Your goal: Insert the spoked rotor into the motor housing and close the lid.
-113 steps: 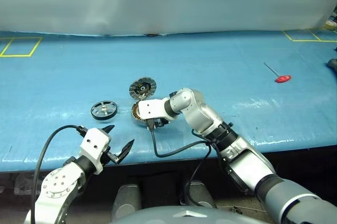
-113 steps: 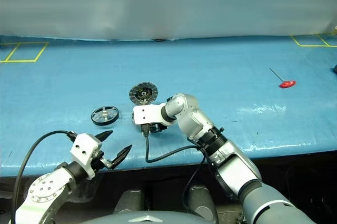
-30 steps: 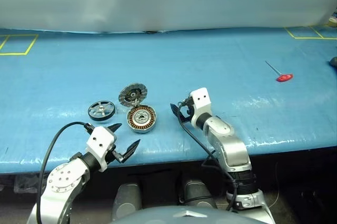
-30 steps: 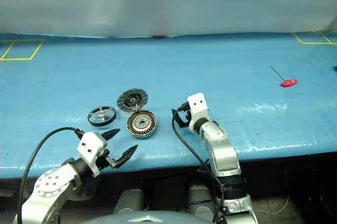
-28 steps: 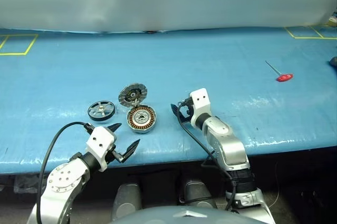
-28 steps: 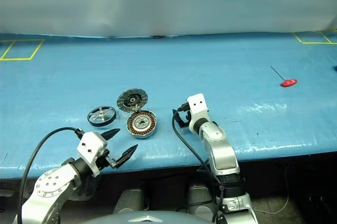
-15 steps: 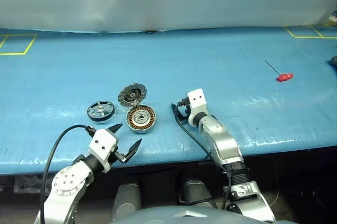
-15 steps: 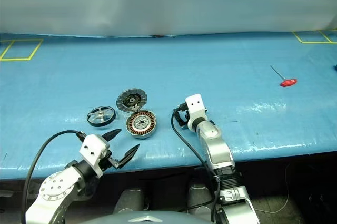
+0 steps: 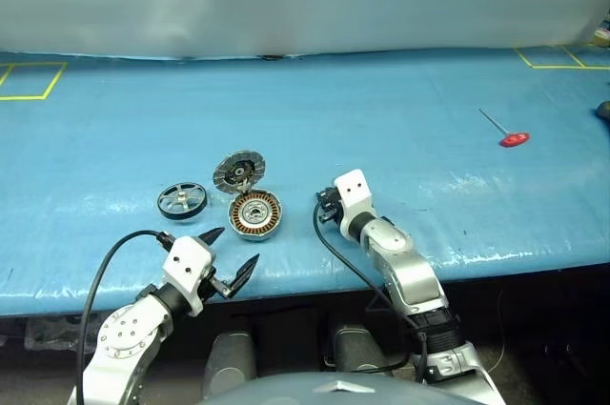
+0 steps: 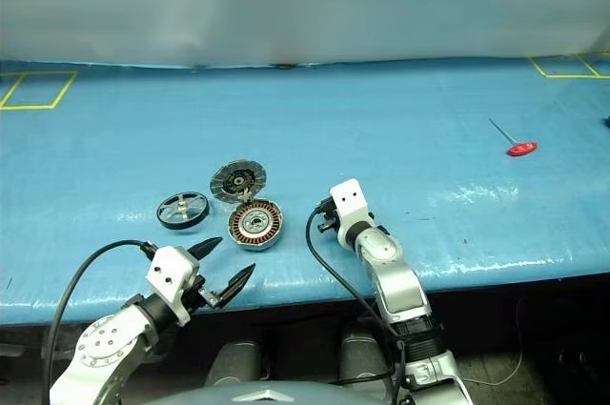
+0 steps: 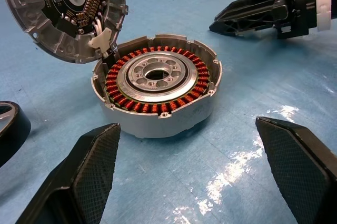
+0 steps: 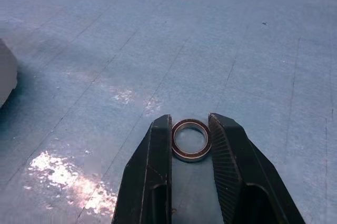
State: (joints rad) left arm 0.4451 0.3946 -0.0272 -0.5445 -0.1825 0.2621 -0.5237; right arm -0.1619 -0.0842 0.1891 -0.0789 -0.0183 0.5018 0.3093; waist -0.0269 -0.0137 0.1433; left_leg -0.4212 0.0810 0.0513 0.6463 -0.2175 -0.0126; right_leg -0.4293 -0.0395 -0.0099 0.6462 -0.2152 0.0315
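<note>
R gripper (image 12: 190, 129) jaws narrow, pinched on a small metal ring (image 12: 190, 139) – looks like a bearing, sits between the two fingertips just over the blue table cover (image 12: 158, 34); in the left eye view it's mid-frame, right of the housing. L gripper (image 11: 189, 145) jaws wide, nothing in them, low left of the head views, aimed at the motor housing (image 11: 158, 89), which sits centre of the left wrist view with the R gripper's black fingers in the upper right. Spoked rotor (image 9: 182, 201) lies flat on the cover, left of centre, just beside the housing but apart from it – prob. rigid metal, light-ish, dark rim likely smooth/slippery; best taken across the outer rim, not the thin spokes. Housing is open: ring of copper windings + metal hub inside, no rotor in it yet. Lid (image 9: 239, 172) hinged at housing's far edge, standing tilted up, inner face w/ segments and wiring toward camera – wires at the hinge look fragile, so push the lid on its outer face gently. Red-handled tool (image 9: 511, 139) far right, well apart.
</note>
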